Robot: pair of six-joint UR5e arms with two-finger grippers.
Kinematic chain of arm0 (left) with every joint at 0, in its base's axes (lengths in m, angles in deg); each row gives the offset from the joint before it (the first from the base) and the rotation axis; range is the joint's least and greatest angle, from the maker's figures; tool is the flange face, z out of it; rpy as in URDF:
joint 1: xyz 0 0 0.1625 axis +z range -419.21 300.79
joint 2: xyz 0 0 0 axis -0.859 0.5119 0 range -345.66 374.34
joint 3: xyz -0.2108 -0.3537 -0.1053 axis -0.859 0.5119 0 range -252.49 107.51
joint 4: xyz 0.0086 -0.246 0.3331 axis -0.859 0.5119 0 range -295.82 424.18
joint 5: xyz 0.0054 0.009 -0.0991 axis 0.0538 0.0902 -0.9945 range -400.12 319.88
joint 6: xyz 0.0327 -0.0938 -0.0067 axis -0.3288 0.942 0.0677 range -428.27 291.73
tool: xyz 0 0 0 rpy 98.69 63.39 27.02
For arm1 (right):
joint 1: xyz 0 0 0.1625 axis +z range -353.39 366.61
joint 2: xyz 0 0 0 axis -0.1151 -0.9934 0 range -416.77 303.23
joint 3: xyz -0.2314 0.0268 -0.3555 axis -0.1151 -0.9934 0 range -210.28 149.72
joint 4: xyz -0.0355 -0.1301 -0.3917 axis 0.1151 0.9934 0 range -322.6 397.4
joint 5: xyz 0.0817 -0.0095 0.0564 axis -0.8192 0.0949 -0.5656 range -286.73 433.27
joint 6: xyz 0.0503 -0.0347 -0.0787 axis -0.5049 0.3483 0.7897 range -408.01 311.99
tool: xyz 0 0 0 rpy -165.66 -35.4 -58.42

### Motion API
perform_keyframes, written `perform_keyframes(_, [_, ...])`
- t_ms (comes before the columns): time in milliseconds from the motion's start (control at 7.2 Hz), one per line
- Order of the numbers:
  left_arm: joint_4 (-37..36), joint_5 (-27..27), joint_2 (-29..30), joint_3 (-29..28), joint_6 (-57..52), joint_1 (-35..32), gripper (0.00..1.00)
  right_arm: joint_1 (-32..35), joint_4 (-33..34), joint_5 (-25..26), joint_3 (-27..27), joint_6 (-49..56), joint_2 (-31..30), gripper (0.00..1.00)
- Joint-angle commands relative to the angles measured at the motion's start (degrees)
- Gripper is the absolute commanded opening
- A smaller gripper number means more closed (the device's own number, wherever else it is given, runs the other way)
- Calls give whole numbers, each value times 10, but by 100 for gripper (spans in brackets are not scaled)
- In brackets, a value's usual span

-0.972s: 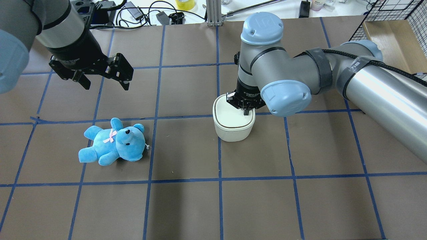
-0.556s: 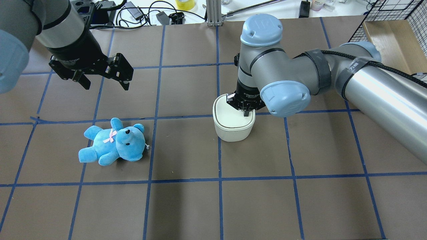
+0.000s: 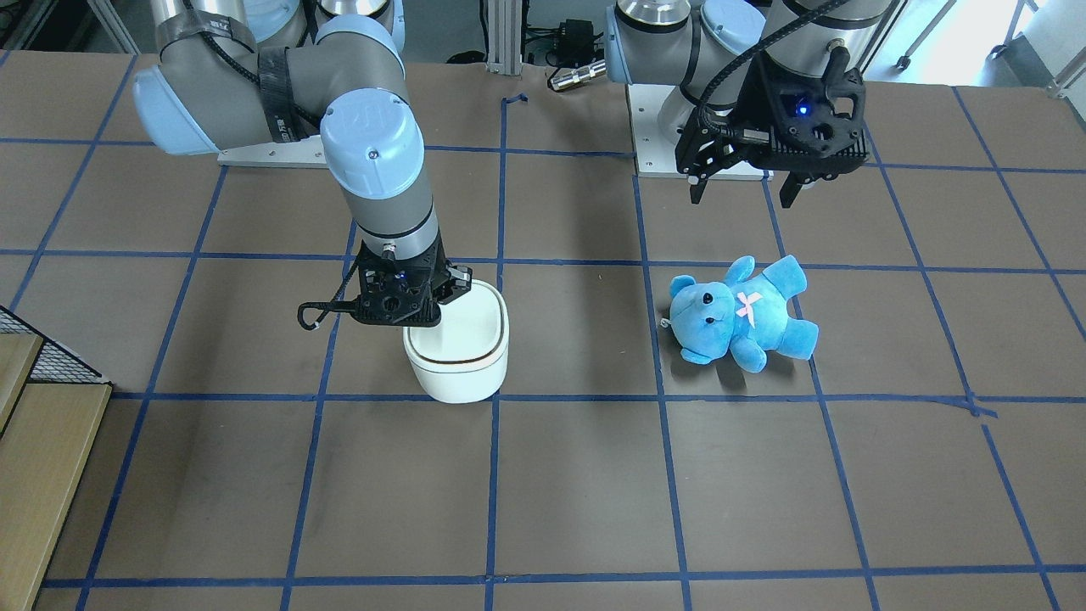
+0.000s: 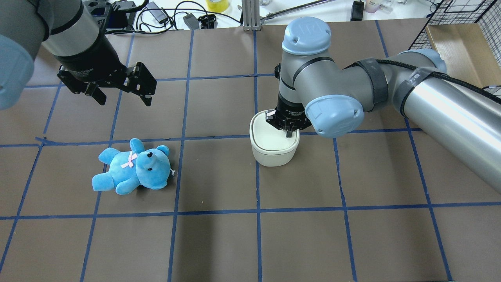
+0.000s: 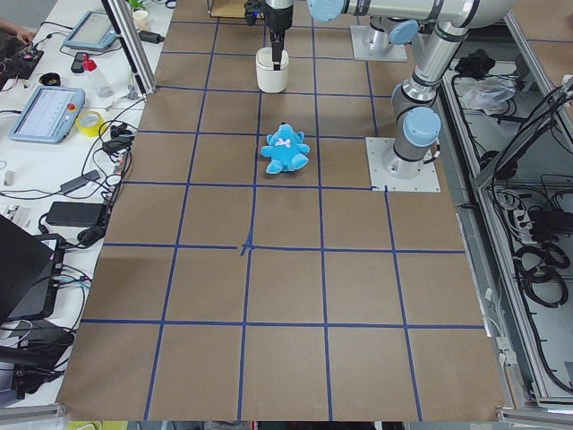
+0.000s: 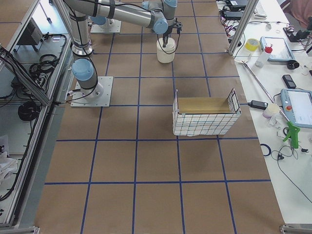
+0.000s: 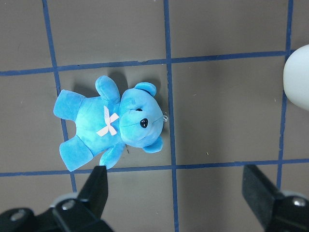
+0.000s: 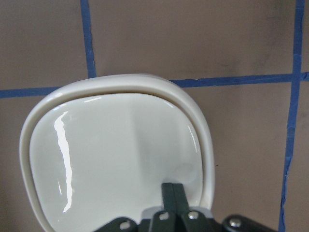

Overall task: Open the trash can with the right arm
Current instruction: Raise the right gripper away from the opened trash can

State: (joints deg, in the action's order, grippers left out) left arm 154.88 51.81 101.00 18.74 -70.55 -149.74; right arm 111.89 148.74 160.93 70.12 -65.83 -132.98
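- Trash can (image 4: 273, 153): a small white rounded-square plastic bin with a flat lid. It stands right under the right tool (image 8: 173, 194), the black two-finger claw on the silver-grey arm.
- The right tool's fingers are pressed together into one thin tip. The tip touches the shiny lid close to the edge on the robot's right.
- The bin looks light, hard and smooth, so I think it could slide or tip if pushed sideways.
- No handle shows on the lid, and it looks too slick to pinch. A straight push down near the lid's edge seems the best way to work it.
- The lid lies flat and shut, with a thin dark line under it.
- The bin stands upright on the brown bench (image 4: 219, 243), beside a crossing of blue tape lines.
- A soft blue teddy bear (image 4: 133, 168) lies well apart, on the robot's left.
- The left tool (image 4: 123, 101) hangs above the bench with its fingers spread wide, holding nothing.
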Motion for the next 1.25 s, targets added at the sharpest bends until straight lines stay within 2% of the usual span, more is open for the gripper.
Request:
perform_keyframes(0, [0,0,0,0,0,0,100,0,2,0,0,2,0,0])
perform_keyframes(139, [0,0,0,0,0,0,100,-2,-3,4,-15,-3,-10,13])
perform_keyframes(278, [0,0,0,0,1,0,100,-8,-22,7,-45,-6,-52,33])
perform_keyframes(417, [0,0,0,0,0,0,100,-22,-84,13,-82,1,-77,93])
perform_keyframes(556, [0,0,0,0,0,0,100,-38,-135,38,-129,7,-79,100])
perform_keyframes(694, [0,0,0,0,0,0,100,-62,-166,44,-163,36,-79,100])
perform_keyframes(972, [0,0,0,0,0,0,100,-118,-188,37,-186,105,-82,100])
perform_keyframes(1111, [0,0,0,0,0,0,100,-120,-188,38,-186,107,-85,100])
